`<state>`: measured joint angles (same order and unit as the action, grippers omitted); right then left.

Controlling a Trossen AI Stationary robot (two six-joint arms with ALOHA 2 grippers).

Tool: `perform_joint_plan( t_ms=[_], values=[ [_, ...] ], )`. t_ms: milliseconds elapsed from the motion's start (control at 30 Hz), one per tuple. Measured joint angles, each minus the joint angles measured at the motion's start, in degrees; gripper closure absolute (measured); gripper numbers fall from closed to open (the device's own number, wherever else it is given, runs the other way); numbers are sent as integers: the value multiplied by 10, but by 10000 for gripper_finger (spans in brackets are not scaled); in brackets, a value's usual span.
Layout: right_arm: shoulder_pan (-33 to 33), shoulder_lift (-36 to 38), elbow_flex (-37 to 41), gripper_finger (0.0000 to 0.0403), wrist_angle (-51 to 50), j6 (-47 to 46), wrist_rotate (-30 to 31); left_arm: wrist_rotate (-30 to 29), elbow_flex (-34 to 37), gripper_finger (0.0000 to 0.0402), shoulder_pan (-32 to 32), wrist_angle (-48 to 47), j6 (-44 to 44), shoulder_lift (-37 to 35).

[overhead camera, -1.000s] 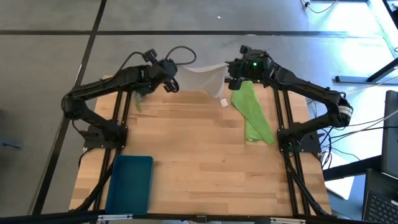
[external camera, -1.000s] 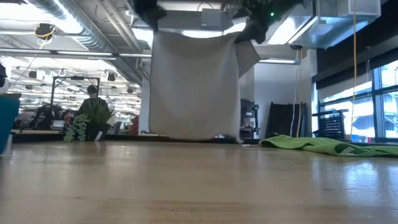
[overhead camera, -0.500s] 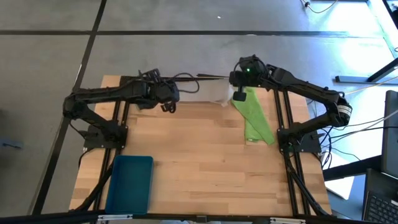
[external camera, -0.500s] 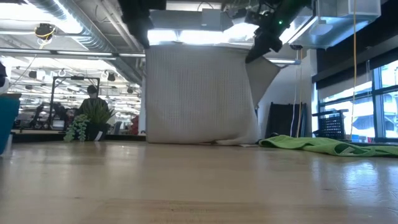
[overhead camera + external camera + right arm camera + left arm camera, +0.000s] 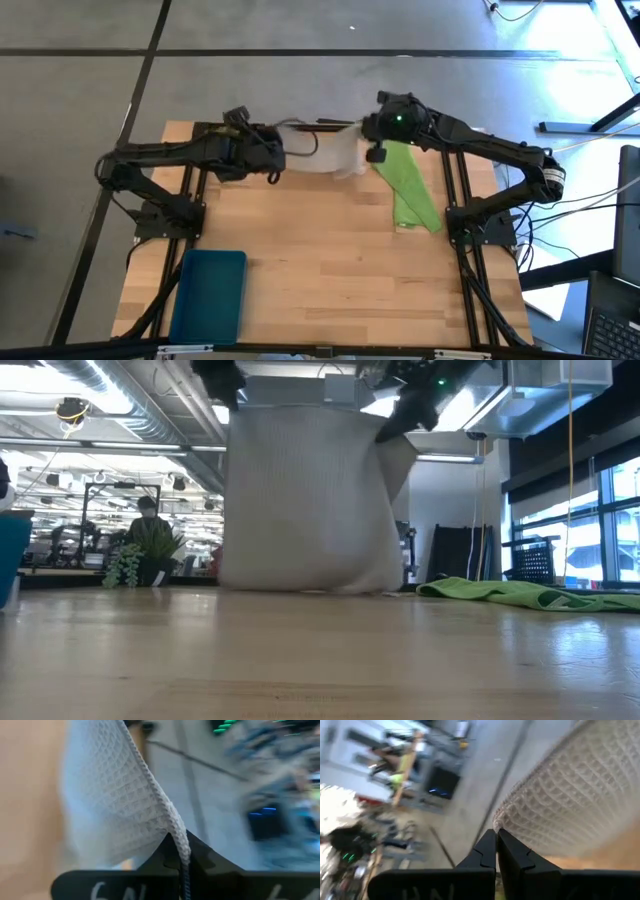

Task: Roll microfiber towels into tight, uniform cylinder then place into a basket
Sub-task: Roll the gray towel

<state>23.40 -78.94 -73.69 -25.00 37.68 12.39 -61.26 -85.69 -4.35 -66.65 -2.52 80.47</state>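
The light grey towel (image 5: 322, 152) hangs as a sheet between my two grippers over the table's far part. In the low view the grey towel (image 5: 305, 500) has its lower edge (image 5: 300, 588) on the wood. My left gripper (image 5: 273, 162) is shut on its upper left corner. My right gripper (image 5: 372, 143) is shut on its upper right corner. The lime green towel (image 5: 408, 182) lies crumpled flat on the table below the right arm. The teal basket (image 5: 210, 295) stands at the near left. My left gripper pinches the towel's upper corner (image 5: 501, 821) between its two shut fingers, at the hemmed edge. The towel hangs below the hold, its bottom edge on the table. My right gripper pinches the other upper corner at the hem (image 5: 179, 836) between its shut fingers. The cloth hangs from it, with a loose flap (image 5: 400, 460) drooping beside the gripper.
The green towel also shows in the low view (image 5: 530, 594), at the right. A small plant sprig (image 5: 135, 560) sits at the far left. The wood between the basket and the green towel is bare (image 5: 320, 260).
Both grippers have carried the grey towel from beyond the far edge toward the near edge and somewhat down. The towel has spread wider between them, and its lower edge now rests on the table.
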Motion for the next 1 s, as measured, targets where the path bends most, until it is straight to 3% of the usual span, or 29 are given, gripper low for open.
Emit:
perform_joint_plan(
  t_ms=[167,633,800,1000],
  values=[
    [1,0,-11,400,51,21,69,8,-62,402,-27,0,10,0],
    [12,-1,-31,400,90,46,70,4,-92,401,-91,-3,26,0],
    [15,-3,-30,400,27,14,50,27,-92,401,-87,-28,-2,0],
    [15,-2,5,400,22,-12,38,44,-61,401,-66,-59,-34,1]
  ],
)
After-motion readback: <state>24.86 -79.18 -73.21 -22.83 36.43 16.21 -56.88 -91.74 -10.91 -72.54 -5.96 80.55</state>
